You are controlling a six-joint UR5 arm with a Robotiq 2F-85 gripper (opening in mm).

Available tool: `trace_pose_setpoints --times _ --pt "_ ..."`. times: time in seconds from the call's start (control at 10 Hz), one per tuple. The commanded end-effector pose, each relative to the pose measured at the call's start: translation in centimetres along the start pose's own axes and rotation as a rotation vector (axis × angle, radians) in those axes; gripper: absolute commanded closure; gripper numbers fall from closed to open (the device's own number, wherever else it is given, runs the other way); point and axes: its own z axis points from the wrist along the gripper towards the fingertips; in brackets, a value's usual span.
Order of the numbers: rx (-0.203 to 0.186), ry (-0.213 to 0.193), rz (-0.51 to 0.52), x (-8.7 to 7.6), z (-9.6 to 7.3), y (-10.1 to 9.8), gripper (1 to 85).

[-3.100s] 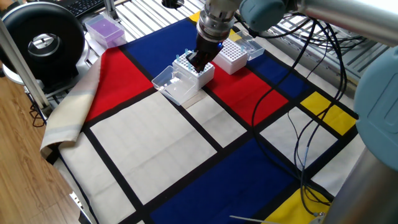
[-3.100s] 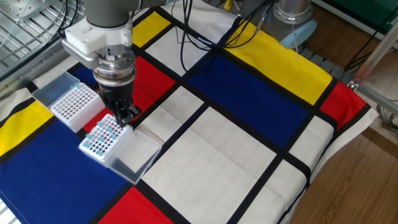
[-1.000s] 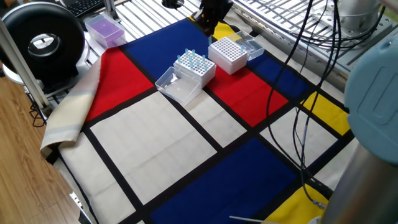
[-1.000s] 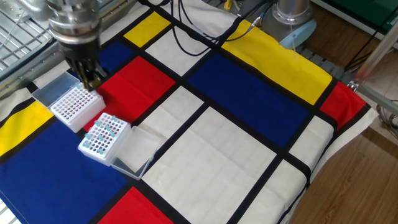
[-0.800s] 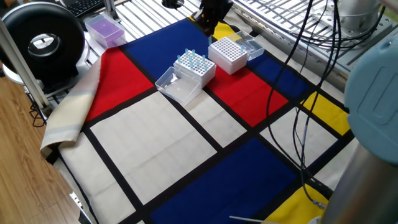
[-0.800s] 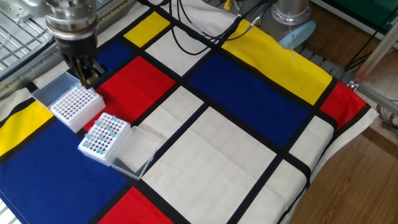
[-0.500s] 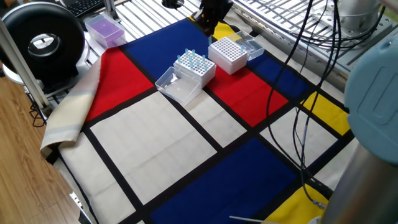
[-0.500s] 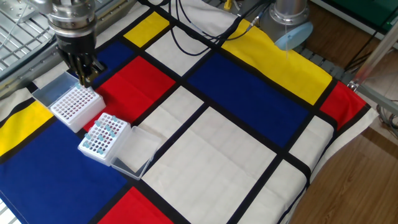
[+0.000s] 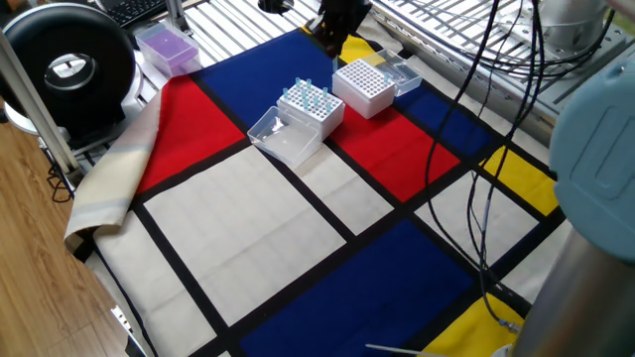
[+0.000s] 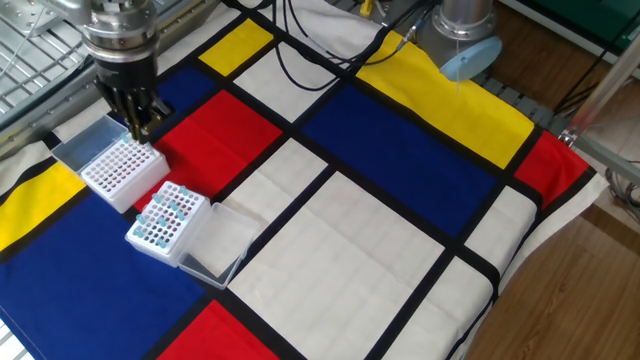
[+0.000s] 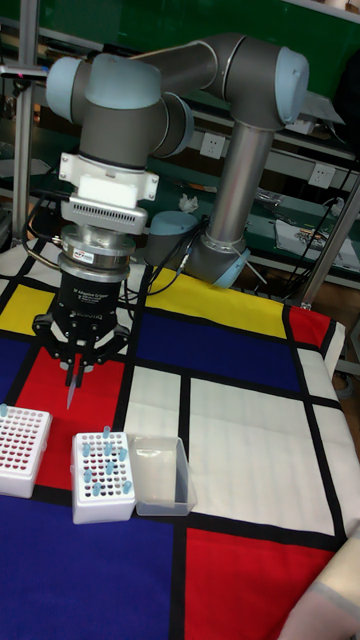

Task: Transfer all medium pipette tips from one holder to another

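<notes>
while tool [image 11: 75,378] grips tip [image 11: 71,394]

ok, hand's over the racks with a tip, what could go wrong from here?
1. The hand grips one pale-blue tip only by its top, above the mostly empty rack. If the tip hangs slightly tilted, it may miss a hole and bend or drop.
2. That rack is small and looks unfixed on the cloth, so a missed push could shift it.
3. The partly filled rack sits right beside it; descending off-line could knock its standing tips.
</notes>
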Motion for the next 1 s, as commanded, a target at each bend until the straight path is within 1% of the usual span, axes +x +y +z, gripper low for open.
trace_pose_setpoints --times 0.0,0.1,0.2,0.3,0.4,0.5,0.6,0.7,0.8,0.9 --pt "-0.017 0.001 0.081 -0.3 0.0 0.6 84.0" --pt "-0.003 0.001 0.134 -0.3 0.0 0.2 84.0" --pt "0.036 0.005 0.191 -0.1 0.0 -0.8 84.0" --pt "0.06 0.009 0.236 0.1 -0.1 -1.4 84.0" --pt "0.081 0.002 0.264 0.0 -0.1 -2.0 84.0" --pt "0.098 0.006 0.265 0.2 -0.1 -2.4 84.0" --pt "0.089 0.012 0.241 0.3 -0.1 -2.1 84.0" --pt "0.073 0.013 0.242 0.5 -0.3 -2.5 84.0" --pt "0.073 0.013 0.239 1.2 -0.4 -3.8 84.0" --pt "0.092 0.009 0.224 1.6 -0.2 -5.2 84.0"
